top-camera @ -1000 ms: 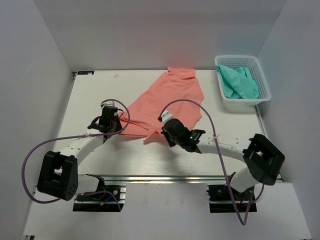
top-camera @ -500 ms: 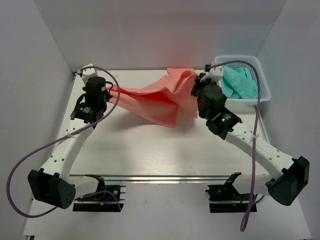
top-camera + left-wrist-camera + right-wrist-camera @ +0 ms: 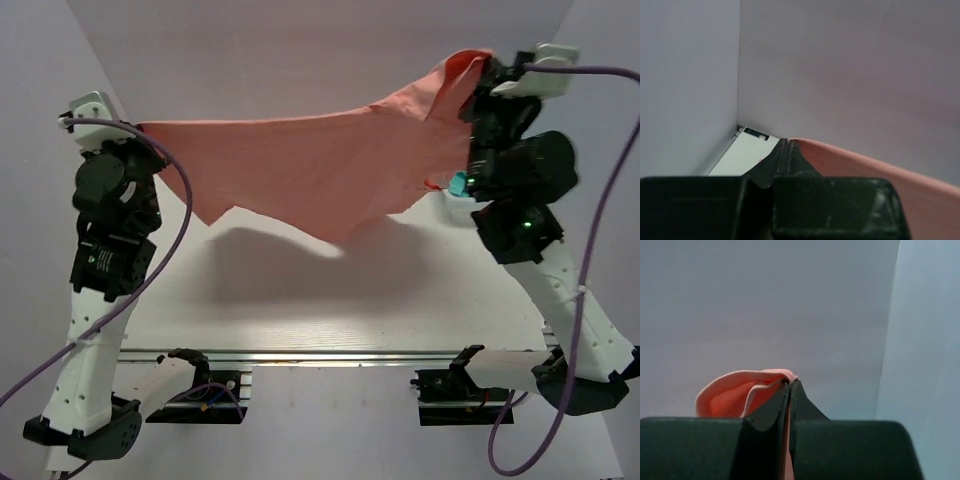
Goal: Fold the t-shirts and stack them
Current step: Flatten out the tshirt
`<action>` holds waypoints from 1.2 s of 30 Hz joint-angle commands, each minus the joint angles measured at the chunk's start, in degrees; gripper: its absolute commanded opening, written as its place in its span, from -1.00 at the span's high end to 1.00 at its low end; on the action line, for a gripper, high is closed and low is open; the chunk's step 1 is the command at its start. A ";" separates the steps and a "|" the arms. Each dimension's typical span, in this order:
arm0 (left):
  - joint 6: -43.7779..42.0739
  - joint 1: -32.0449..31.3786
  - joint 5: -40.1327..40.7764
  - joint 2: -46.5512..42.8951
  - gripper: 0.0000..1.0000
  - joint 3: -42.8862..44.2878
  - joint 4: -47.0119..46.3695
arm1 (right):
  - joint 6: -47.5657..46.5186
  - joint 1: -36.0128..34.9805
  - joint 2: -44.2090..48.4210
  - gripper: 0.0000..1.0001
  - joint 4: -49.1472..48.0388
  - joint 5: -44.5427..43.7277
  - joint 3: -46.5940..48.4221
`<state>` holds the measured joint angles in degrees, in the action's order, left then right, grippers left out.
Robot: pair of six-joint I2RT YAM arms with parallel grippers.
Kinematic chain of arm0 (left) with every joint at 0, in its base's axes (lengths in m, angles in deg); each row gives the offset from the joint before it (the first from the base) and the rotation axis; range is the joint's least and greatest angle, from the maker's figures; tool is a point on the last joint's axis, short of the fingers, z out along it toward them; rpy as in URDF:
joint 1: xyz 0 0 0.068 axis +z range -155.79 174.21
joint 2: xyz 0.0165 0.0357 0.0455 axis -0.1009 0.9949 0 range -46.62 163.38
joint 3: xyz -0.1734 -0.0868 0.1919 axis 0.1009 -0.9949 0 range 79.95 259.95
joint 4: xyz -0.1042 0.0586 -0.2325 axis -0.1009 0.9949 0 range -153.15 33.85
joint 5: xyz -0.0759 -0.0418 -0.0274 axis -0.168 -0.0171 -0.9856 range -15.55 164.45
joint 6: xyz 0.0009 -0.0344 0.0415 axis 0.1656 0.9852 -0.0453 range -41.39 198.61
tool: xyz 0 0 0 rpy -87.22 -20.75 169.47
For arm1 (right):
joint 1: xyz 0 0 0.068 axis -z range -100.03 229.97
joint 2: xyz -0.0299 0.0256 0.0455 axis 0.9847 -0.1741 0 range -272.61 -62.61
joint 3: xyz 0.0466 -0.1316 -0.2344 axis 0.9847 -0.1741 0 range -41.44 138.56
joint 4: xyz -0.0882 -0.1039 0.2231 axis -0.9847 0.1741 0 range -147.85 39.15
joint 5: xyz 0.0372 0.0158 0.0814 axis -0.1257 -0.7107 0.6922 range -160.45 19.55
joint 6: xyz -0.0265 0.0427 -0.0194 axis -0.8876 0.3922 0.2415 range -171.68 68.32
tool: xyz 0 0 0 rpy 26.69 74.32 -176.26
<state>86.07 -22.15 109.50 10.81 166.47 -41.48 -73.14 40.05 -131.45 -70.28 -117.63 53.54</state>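
Salmon-pink t-shirt [image 3: 320, 170] aloft between pinched fingers [image 3: 800, 162]

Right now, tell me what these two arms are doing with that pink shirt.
The two arms hold a salmon-pink cotton t-shirt spread between them, high above the white table. The left gripper is shut on one edge of it, the right gripper on the opposite edge, at a bunched fold. The cloth sags in the middle and hangs clear of the table, throwing a shadow on it. No fold is made yet.
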 commanded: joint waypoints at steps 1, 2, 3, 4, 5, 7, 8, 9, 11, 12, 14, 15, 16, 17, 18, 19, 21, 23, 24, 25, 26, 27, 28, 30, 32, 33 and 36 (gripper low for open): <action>-5.96 -0.08 -2.25 -3.89 1.00 3.39 -1.98 | -5.53 -0.07 2.92 1.00 3.88 7.76 10.48; -6.67 -0.08 -3.22 -4.95 1.00 4.00 -1.98 | -5.96 -0.16 3.79 1.00 4.86 9.63 11.53; -7.37 -0.08 -4.01 -7.05 1.00 4.01 -2.68 | -6.14 -0.07 4.58 1.00 7.65 11.39 14.59; -7.38 -0.08 -5.59 -8.11 1.00 4.53 -2.69 | -6.15 -0.16 5.46 1.00 10.03 15.15 15.58; -7.38 -0.08 -6.65 -8.99 1.00 5.32 -3.21 | -5.71 -0.16 5.82 1.00 11.18 17.88 16.46; -7.90 -0.08 -9.80 -10.66 1.00 7.07 -3.21 | -4.39 -0.16 7.56 1.00 15.56 23.34 20.32; -7.90 -0.08 -11.04 -11.98 1.00 7.78 -3.21 | -4.13 -0.16 8.19 1.00 16.02 27.54 21.38; -7.90 -0.08 -12.18 -11.99 1.00 8.57 -2.69 | -4.12 -0.07 8.63 1.00 16.90 29.41 21.74; -7.90 0.45 -15.53 -12.60 1.00 11.64 -1.29 | -3.60 -0.07 10.39 1.00 17.96 33.00 23.23; -7.90 0.45 -16.67 -12.60 1.00 12.78 -0.58 | -3.07 0.02 11.09 1.00 18.57 33.81 23.58; -7.90 0.45 -19.66 -12.08 1.00 15.78 0.82 | -2.63 0.11 12.14 1.00 18.58 35.30 23.94; -7.90 0.45 -20.36 -12.08 1.00 16.39 0.83 | -2.54 0.19 12.32 1.00 18.58 35.31 23.85; -7.90 0.45 -21.41 -11.56 1.00 17.10 0.83 | -2.54 0.11 12.41 1.00 18.49 35.05 23.76; -7.90 0.45 -22.03 -11.55 1.00 17.10 1.35 | -2.80 0.19 12.41 1.00 18.40 34.79 23.67; -7.90 0.45 -22.04 -11.03 1.00 17.10 1.36 | -3.24 0.11 12.33 1.00 18.32 34.26 23.32; -7.38 0.45 -22.04 -11.02 1.00 16.58 1.36 | -3.68 0.11 12.32 1.00 17.71 32.95 21.76; -6.85 0.45 -21.52 -10.50 1.00 13.70 0.57 | -4.38 0.02 13.20 1.00 13.14 28.58 14.75; -6.33 0.45 -19.76 -9.01 1.00 10.26 -0.83 | -6.58 -0.07 13.47 1.00 3.86 25.84 3.98; -6.32 0.45 -17.75 -8.39 1.00 6.59 -2.06 | -7.45 0.02 13.29 1.00 -2.54 24.08 0.85; -6.32 0.45 -15.82 -7.69 1.00 4.64 -2.85 | -12.07 -0.07 12.60 1.00 -6.61 17.80 -2.40; -6.32 0.45 -13.89 -6.73 1.00 2.71 -3.56 | -14.04 0.11 11.89 1.00 -11.00 15.73 -11.74; -6.32 0.45 -10.82 -4.19 1.00 -1.40 -5.57 | -17.80 0.28 7.97 1.00 -22.87 9.62 -14.01; -6.32 0.45 -8.70 -2.51 1.00 -3.44 -6.72 | -21.14 0.46 6.19 1.00 -25.95 7.65 -15.95; -5.71 0.45 -5.78 1.61 1.00 -7.93 -8.74 | -23.01 1.59 -1.85 1.00 -34.36 3.42 -20.53; -5.71 0.45 -3.60 8.88 1.00 -11.27 -10.06 | -21.71 4.05 -5.76 1.00 -38.70 0.34 -23.43; -4.92 0.45 -3.58 11.45 1.00 -12.16 -10.68 | -20.57 4.67 -9.78 1.00 -39.42 -0.19 -24.31; -4.30 1.68 -2.26 23.02 1.00 -13.48 -12.53 | -12.75 8.54 -19.56 1.00 -36.80 -1.86 -23.88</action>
<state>80.61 -21.59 103.12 27.39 154.36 -52.35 -90.05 45.45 -148.37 -97.05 -112.06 29.08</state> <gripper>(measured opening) 0.029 0.012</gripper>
